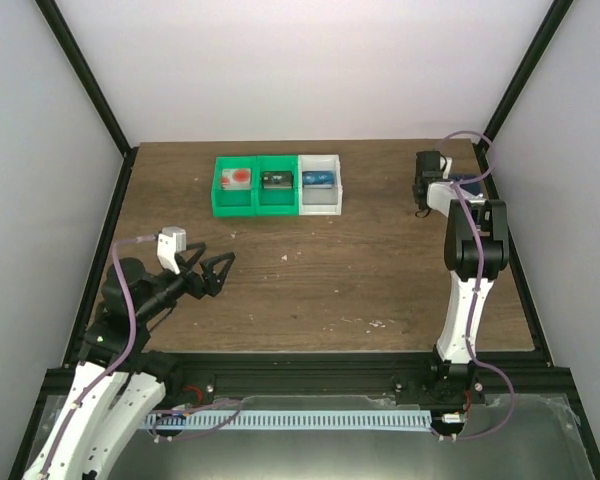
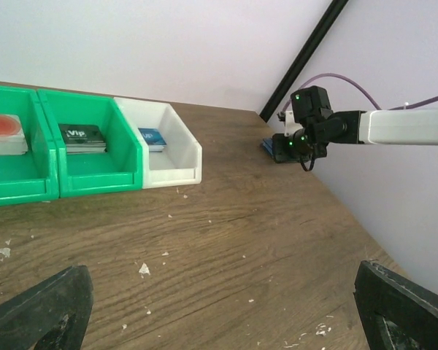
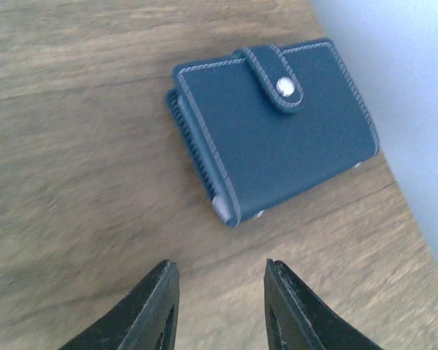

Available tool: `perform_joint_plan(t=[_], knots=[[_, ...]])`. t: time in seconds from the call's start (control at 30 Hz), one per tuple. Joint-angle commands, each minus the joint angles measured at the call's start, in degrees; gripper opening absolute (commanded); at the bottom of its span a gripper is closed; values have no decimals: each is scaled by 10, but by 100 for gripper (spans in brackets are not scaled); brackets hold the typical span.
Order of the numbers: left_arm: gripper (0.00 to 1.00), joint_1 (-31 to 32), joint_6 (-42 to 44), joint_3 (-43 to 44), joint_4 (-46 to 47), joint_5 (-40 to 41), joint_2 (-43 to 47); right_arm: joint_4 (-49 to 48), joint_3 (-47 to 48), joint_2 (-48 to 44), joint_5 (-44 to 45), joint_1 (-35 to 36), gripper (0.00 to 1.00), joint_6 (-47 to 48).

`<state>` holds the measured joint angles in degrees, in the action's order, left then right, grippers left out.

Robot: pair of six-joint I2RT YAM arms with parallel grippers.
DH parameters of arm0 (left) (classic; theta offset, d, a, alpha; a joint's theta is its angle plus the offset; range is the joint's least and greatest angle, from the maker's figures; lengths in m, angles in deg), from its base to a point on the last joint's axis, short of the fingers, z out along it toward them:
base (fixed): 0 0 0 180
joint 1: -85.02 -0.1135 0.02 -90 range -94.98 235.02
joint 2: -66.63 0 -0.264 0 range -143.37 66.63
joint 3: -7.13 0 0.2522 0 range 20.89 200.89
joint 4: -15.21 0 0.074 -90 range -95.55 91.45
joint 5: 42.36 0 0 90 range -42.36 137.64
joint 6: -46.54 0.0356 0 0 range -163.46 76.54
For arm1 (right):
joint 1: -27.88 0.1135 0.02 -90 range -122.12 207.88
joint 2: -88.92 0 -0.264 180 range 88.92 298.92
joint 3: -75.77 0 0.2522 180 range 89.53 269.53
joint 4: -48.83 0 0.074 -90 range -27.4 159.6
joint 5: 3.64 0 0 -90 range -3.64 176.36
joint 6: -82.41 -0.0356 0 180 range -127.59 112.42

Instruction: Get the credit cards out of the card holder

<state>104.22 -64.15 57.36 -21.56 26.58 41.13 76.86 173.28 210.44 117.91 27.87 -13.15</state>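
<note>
**Card holder lies shut at far right**

The card holder (image 3: 277,138), its snap tab fastened, lies flat at the table's (image 3: 66,109) far right edge. The right gripper (image 3: 219,271) hovers beside it, jaws parted and empty. The left gripper (image 2: 219,281), spread wide, holds nothing at near left.

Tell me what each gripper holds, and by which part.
Nothing. The right gripper is open near the closed card holder, not touching; the left gripper is open and empty.

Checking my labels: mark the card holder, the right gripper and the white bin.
card holder (image 3: 292,146), right wrist view, on its closed front cover.
right gripper (image 3: 219,268), right wrist view, midway between its fingertips.
white bin (image 2: 174,172), left wrist view, on its front wall.
</note>
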Motion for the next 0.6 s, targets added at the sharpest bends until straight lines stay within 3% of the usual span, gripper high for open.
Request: perform_joint_plan(t=[0.0,0.43,0.57], knots=[[99,3,7,-7,11,9,6,7,66,38,30,-19,34,56],[98,3,6,-11,14,14,14,40,167,109,19,-29,34,71],[98,3,5,-11,11,21,20,38,172,128,50,-32,34,90]])
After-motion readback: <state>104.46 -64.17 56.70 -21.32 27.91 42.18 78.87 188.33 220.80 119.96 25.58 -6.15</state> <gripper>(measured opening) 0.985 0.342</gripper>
